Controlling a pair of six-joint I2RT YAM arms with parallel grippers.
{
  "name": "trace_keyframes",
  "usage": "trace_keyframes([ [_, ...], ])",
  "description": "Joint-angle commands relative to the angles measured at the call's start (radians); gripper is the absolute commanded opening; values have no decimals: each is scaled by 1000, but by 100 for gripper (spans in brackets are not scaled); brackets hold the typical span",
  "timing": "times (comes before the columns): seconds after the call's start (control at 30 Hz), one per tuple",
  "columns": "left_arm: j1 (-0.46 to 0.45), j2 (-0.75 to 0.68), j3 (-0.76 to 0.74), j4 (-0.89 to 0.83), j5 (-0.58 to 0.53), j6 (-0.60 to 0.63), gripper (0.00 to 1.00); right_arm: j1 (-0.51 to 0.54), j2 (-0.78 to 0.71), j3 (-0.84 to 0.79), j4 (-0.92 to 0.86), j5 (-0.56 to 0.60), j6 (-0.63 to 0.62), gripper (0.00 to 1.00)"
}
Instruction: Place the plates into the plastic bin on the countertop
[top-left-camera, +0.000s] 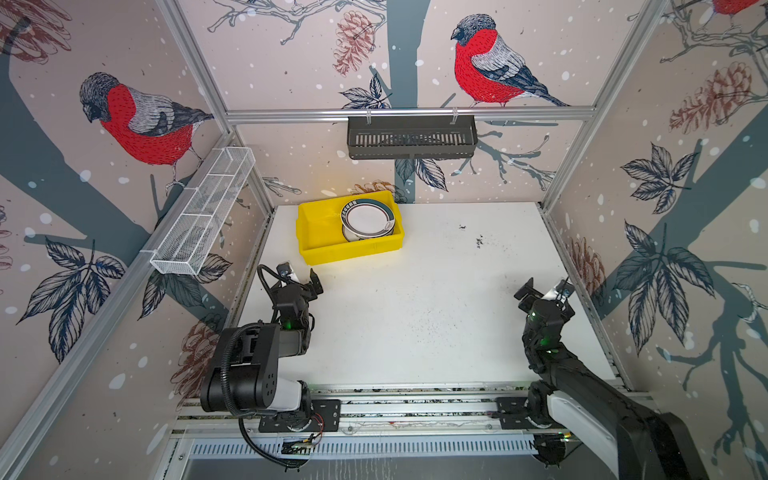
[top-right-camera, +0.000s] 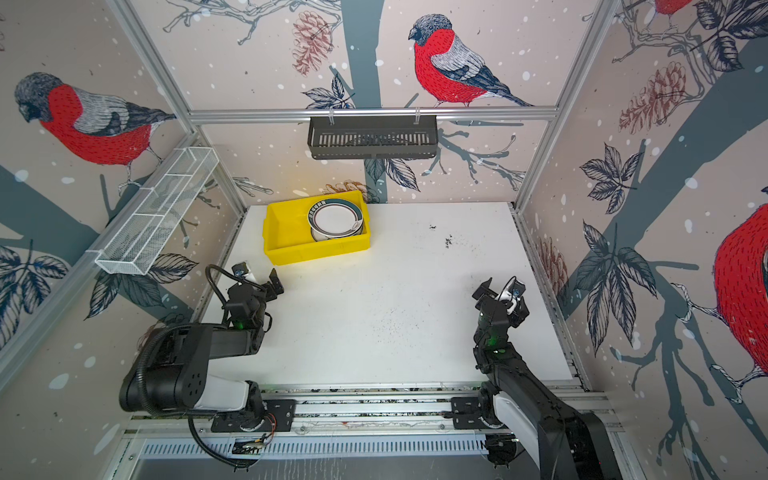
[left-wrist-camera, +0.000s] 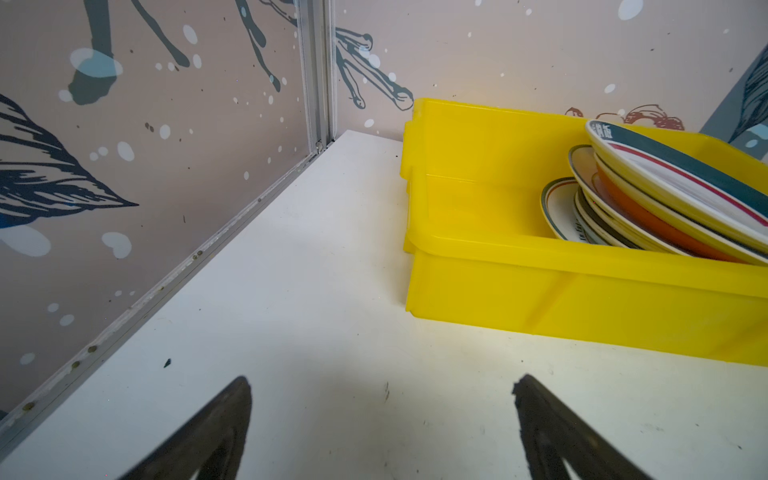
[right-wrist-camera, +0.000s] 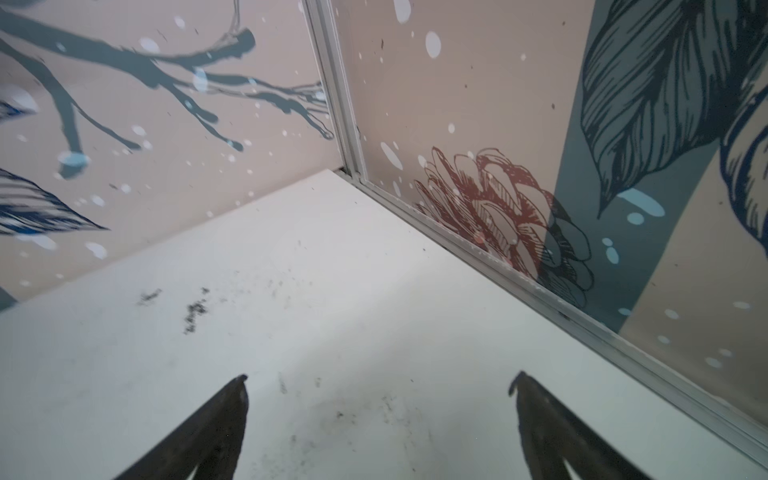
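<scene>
Several round shallow plates stacked inside the bright yellow rectangular plastic bin.
The tilted stack fills the bin's right end, a white plate with a dark-green lettered rim on top; the bin sits back-left on the speckled white flat countertop. The left gripper and the right gripper hover over bare countertop, fingers spread wide, empty.
</scene>
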Motion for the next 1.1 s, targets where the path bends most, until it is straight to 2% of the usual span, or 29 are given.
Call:
trace_keyframes([
  [0.0, 1, 42, -20, 221, 126, 62, 98, -24, 102, 37, 189, 29, -59, 99],
  [0.07, 1, 116, 5, 266, 172, 84, 98, -37, 182, 73, 244, 20, -87, 99],
  [0.13, 3, 95, 9, 218, 179, 77, 98, -49, 256, 111, 270, 0, -109, 99],
  [0.27, 3, 111, -8, 273, 178, 79, 98, -65, 400, 164, 331, -8, -125, 99],
  [0.37, -2, 112, -4, 265, 161, 82, 98, -97, 503, 201, 387, -79, -143, 99],
  [0.4, -10, 109, 1, 255, 146, 85, 98, -83, 523, 234, 351, -93, -163, 99],
  [0.43, -11, 111, -1, 259, 142, 86, 98, -75, 532, 268, 286, -124, -178, 99],
  [0.57, -17, 111, 0, 259, 135, 91, 98, -50, 534, 239, 355, -139, -219, 99],
  [0.77, -75, 113, 19, 231, 37, 138, 98, -63, 513, 193, 416, -184, -221, 99],
  [0.83, -80, 112, 17, 230, 29, 139, 98, -70, 528, 129, 531, -273, -242, 100],
  [0.87, -80, 113, 17, 233, 27, 139, 98, -68, 588, 83, 719, -282, -278, 100],
  [0.9, -80, 113, 17, 230, 25, 139, 98, -62, 592, 83, 720, -272, -287, 100],
  [0.97, -80, 113, 17, 230, 24, 139, 98, -74, 536, 127, 537, -290, -244, 100],
  [1.03, -82, 113, 17, 231, 24, 139, 98, -80, 574, 99, 659, -284, -257, 100],
  [1.07, -82, 113, 17, 233, 24, 139, 98, -80, 571, 100, 650, -283, -257, 100],
])
